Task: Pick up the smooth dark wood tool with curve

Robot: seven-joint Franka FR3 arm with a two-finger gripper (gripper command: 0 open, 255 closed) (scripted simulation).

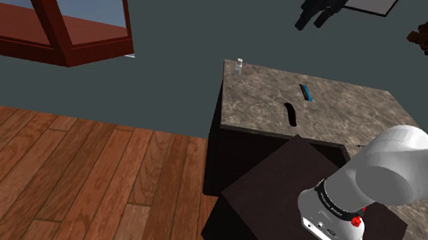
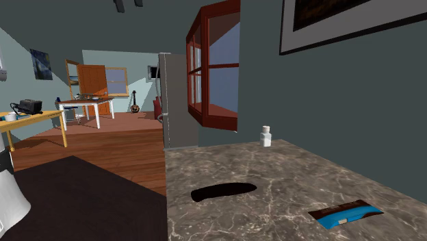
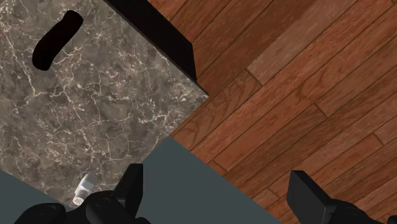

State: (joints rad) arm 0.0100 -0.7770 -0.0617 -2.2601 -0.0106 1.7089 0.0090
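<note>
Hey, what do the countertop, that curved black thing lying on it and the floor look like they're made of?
Countertop: stone, probably marble; grey-brown with pale branching veins.
Curved tool: flat, even black with no grain or shine showing, so its material stays open.
Floor: wood; reddish-brown planks with visible grain and seams.

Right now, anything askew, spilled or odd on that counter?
Nothing stands out. The dark curved tool lies flat on the marble counter, the small white bottle stands upright near its corner and the blue packet lies flat. The open hand hangs high, touching none of them.
</note>
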